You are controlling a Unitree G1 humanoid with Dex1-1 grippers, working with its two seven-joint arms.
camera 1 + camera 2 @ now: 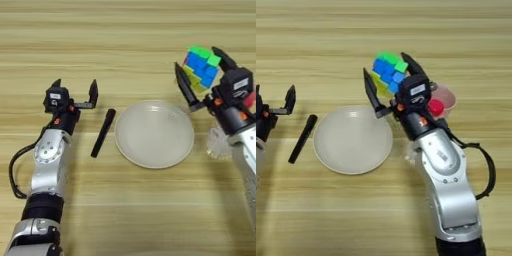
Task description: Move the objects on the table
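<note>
A round cream plate (154, 133) lies in the middle of the table (125, 45). Just to its left is a slim black marker pen (103, 132), set at a slant. My left gripper (75, 88) stands open to the left of the pen's far end, holding nothing. Right of the plate, my right gripper (391, 75) is shut on the small blue-yellow-green block (387, 70), which sits tilted between its two widely spread fingers. The clear bottle's red cap (436, 106) peeks out behind the right wrist, and part of its clear body (217, 142) shows beside the arm; the remainder is hidden.
A pinkish translucent round thing (447, 95) sits right behind the red cap. My right forearm (448, 180) crosses the table right of the plate. A black cable (15, 170) loops beside the left forearm.
</note>
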